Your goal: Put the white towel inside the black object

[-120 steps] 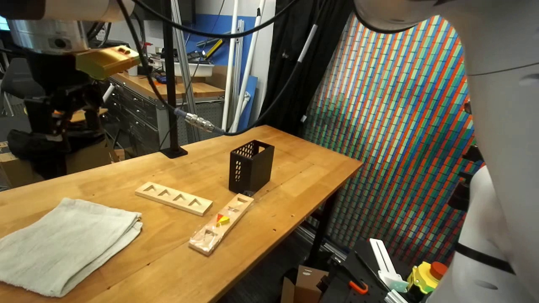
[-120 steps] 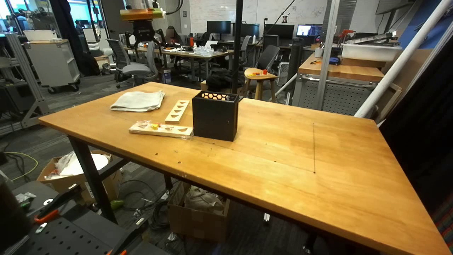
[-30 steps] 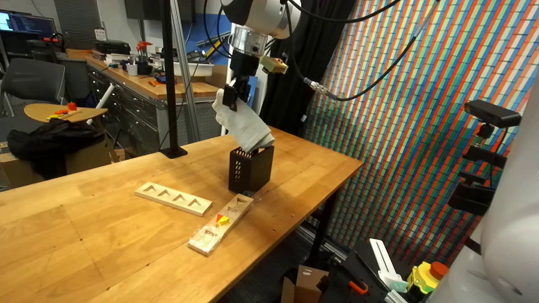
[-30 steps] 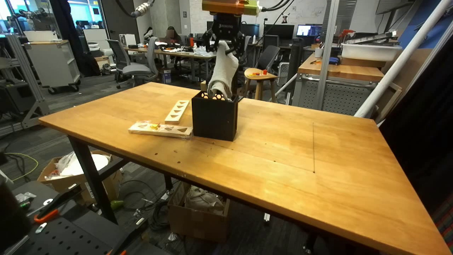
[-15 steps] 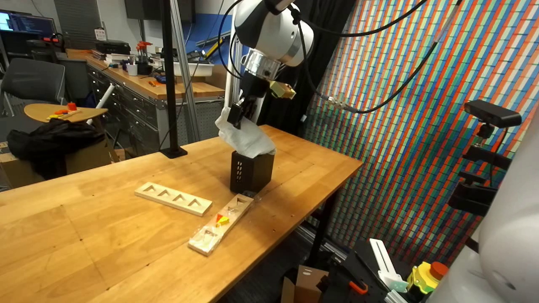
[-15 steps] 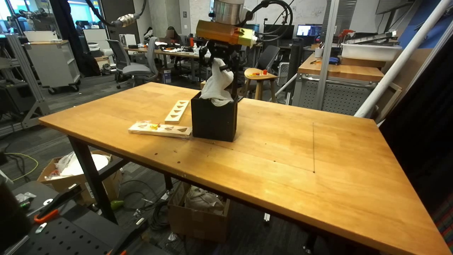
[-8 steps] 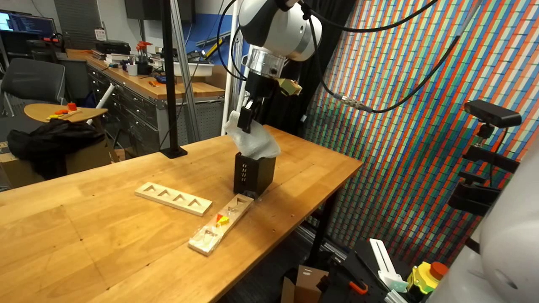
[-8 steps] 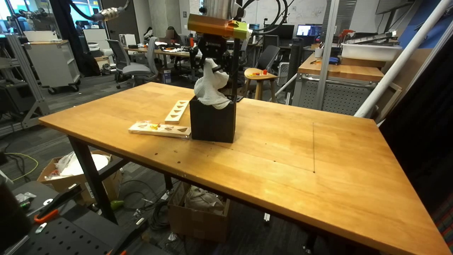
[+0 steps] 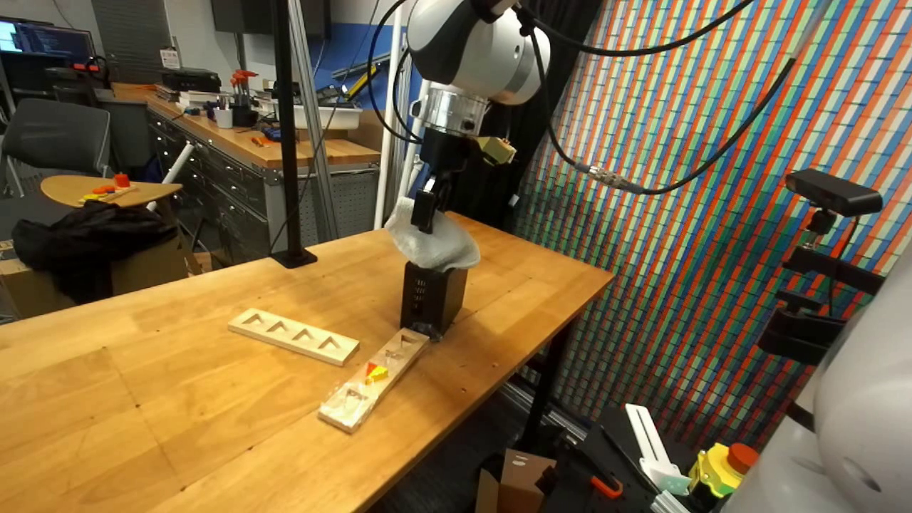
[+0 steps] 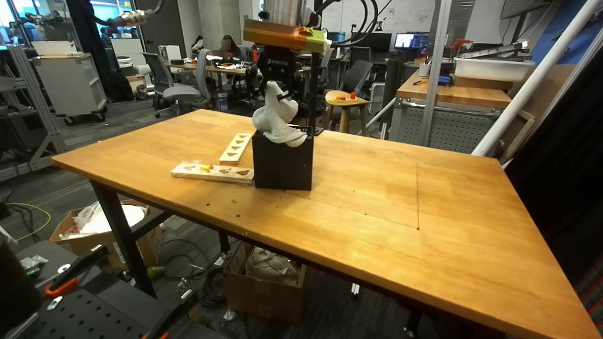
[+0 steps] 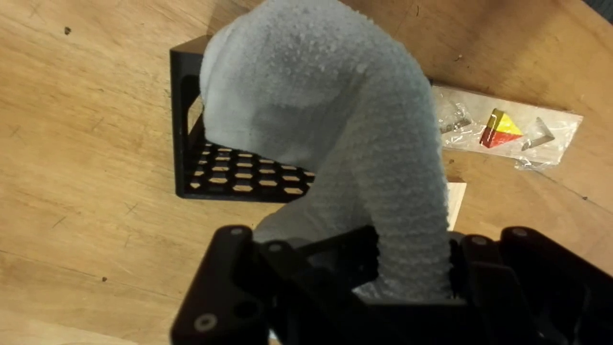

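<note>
Over the mouth of the black hexagon-perforated box [image 10: 282,167], pinched between the jaws, drooping over one side: white towel [image 10: 278,124]; cannot tell how far inside. Legible above the jaws: ROBOTIQ. On the surface [image 10: 358,249] close by, plastic-wrapped wooden tray [image 9: 342,414] with red and yellow pieces [image 11: 502,129]. Lower, cardboard carton [image 10: 266,297] holding beige material [image 10: 271,266].

Over there, the fingers [image 9: 423,212] grip the white towel [image 9: 445,246], slumped across the black box [image 9: 438,299] on the desk [image 9: 235,442].

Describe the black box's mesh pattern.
Honeycomb: the black box is perforated with staggered hexagons, clearest in the wrist view.
</note>
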You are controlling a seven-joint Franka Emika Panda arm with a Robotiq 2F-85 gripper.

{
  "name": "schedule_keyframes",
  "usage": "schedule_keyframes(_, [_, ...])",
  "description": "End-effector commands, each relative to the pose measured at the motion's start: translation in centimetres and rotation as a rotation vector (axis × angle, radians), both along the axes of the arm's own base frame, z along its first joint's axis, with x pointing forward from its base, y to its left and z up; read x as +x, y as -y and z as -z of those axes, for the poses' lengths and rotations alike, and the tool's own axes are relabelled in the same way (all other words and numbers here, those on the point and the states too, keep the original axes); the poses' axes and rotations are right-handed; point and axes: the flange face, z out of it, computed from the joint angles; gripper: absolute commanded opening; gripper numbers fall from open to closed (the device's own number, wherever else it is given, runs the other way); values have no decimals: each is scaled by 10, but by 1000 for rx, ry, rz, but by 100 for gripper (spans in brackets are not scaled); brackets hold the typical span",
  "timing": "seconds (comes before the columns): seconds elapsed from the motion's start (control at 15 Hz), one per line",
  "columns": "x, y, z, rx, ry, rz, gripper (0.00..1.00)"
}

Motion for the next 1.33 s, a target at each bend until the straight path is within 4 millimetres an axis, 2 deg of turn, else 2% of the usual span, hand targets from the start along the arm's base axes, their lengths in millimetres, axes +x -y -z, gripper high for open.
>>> schedule_keyframes(0.0, [-9, 4, -6, -16, -13, -13, 0])
schedule_keyframes(0.67, [-7, 16, 16, 18, -79, -42, 0])
schedule_keyframes(1.27, [5, 33, 59, 99, -111, -102, 0])
